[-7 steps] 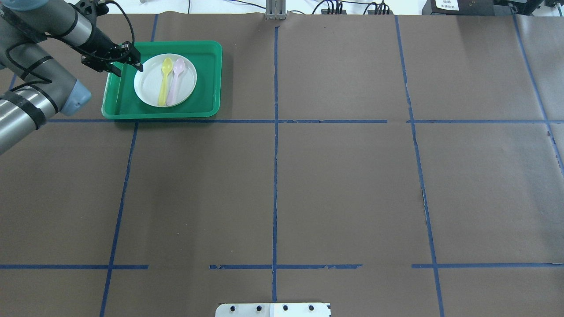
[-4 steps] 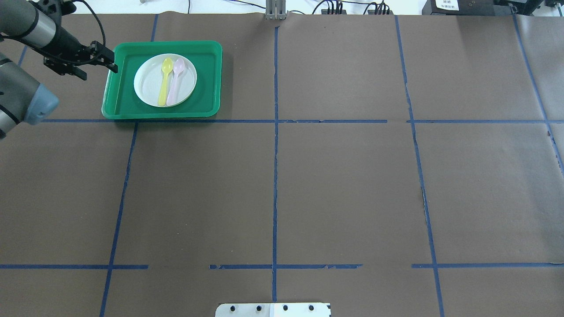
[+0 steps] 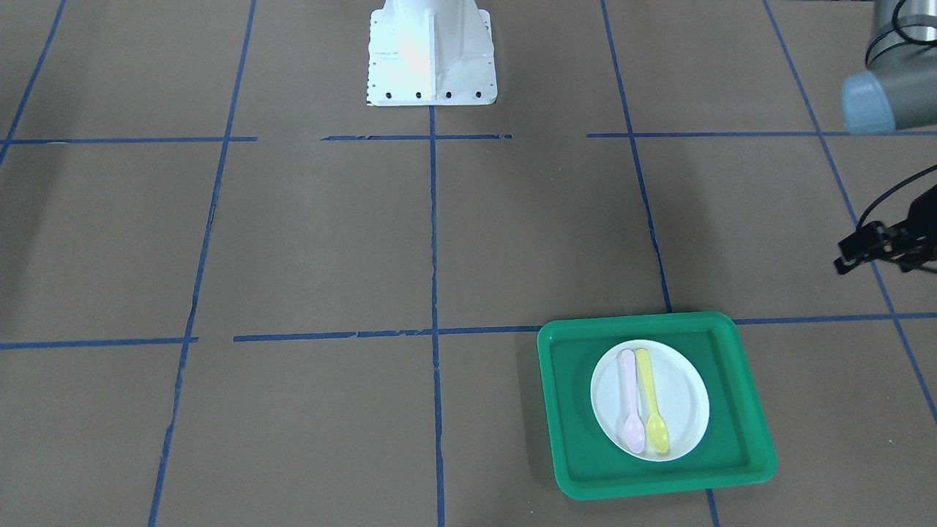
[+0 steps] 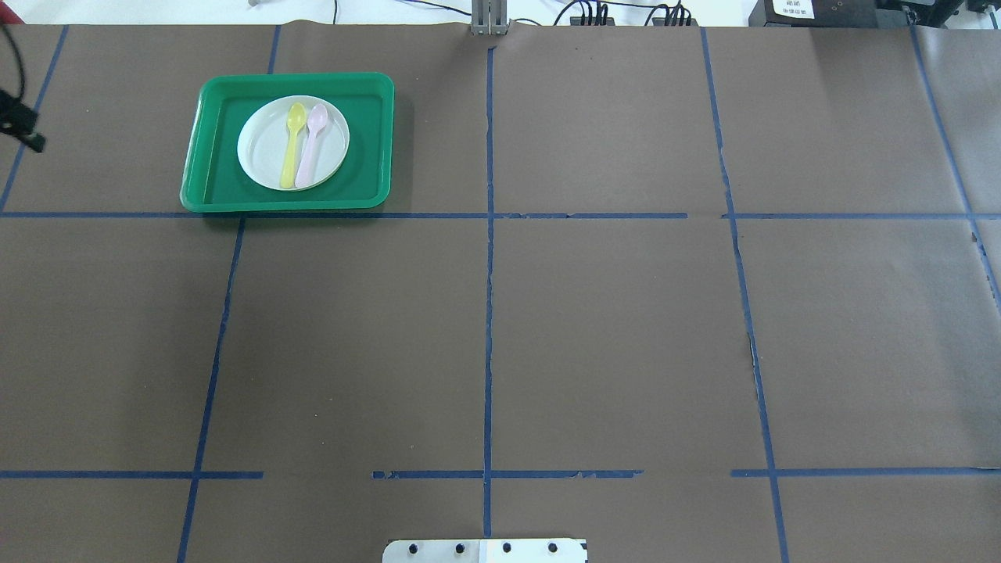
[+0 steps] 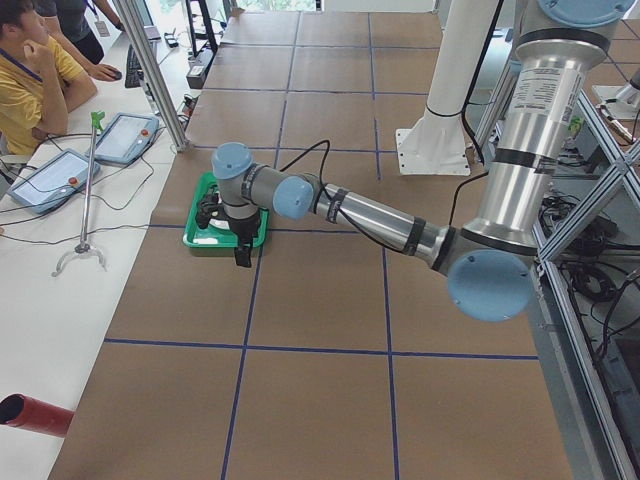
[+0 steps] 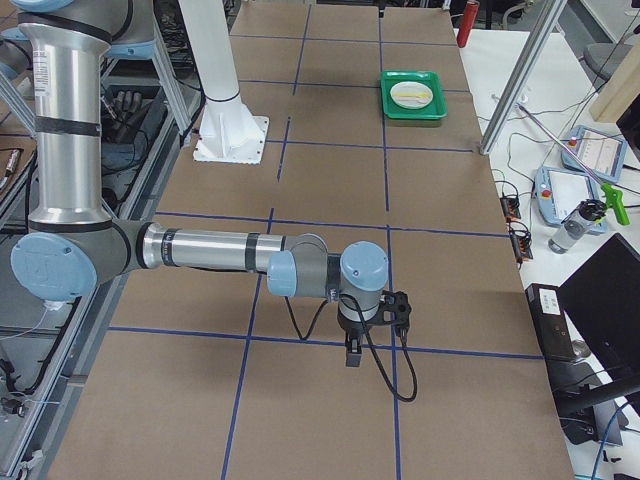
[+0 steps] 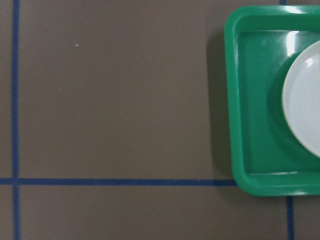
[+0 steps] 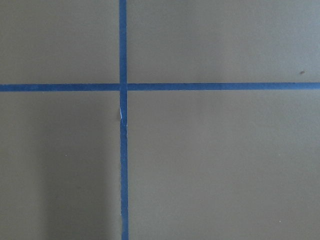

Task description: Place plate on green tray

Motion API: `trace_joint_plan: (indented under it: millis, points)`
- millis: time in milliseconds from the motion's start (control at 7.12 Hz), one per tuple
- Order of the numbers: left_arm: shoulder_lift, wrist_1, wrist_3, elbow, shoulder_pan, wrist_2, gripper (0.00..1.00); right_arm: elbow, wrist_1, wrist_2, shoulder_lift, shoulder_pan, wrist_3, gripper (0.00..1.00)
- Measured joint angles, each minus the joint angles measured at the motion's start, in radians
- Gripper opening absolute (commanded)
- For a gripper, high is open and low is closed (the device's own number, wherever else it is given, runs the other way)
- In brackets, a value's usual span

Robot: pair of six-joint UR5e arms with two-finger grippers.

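1. White round plastic plate (image 4: pixel 266 156) sat centred on the flat green plastic tray (image 4: pixel 211 191), carrying a yellow plastic spoon (image 4: pixel 292 145) and a pink plastic spoon (image 4: pixel 311 145).
2. Probably light, stiff, slick — take its rim.
3. Left gripper (image 3: pixel 845 261), off the tray's nine o'clock, and right gripper (image 6: pixel 352 352) — I cannot tell whether either was apart or together.

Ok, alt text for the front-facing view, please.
A round white plate holding a pink spoon and a yellow spoon sits in a rectangular green plastic tray on the brown table; the left gripper hangs apart at the view's right edge.
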Motion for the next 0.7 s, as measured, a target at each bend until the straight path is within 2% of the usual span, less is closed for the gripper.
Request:
trace_joint_plan:
  millis: [281, 702]
  points:
    - [0.134, 0.020, 0.196, -0.031, -0.117, -0.004, 1.00, 0.000, 0.000, 0.000, 0.000, 0.000, 0.000, 1.00]
    - [0.229, 0.015, 0.306, -0.033, -0.185, -0.010, 1.00, 0.000, 0.001, 0.000, 0.000, 0.000, 0.000, 1.00]
